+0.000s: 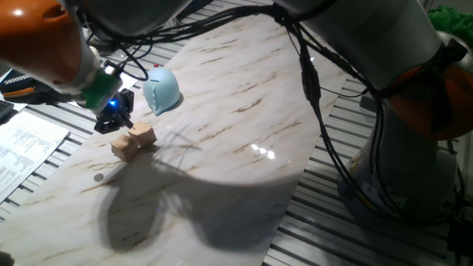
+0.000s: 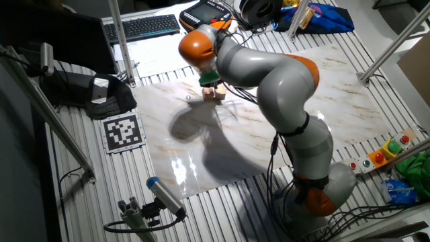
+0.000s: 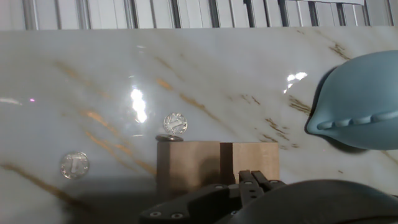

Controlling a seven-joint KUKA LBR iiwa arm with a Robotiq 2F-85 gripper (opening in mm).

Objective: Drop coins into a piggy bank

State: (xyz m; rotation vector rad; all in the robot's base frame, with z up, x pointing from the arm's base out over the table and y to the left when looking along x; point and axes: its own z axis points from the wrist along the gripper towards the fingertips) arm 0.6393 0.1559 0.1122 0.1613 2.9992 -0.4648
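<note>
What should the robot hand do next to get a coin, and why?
Probably slide a little toward the nearest coin and lower over it. The gripper sits right at the two wooden cubes, not over any coin, and holds nothing that I can see. That coin lies flat just past the cubes; another coin lies off to the side. The piggy bank waits close by.

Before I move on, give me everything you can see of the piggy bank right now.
The piggy bank is a pale blue, smooth, rounded dome that looks like plastic, with a ridged raised edge showing in the hand view. It sits on the marbled table, standing upright. Nothing touches it: the two wooden cubes and the tool are nearby but apart. A coin slot is visible on its top.
</note>
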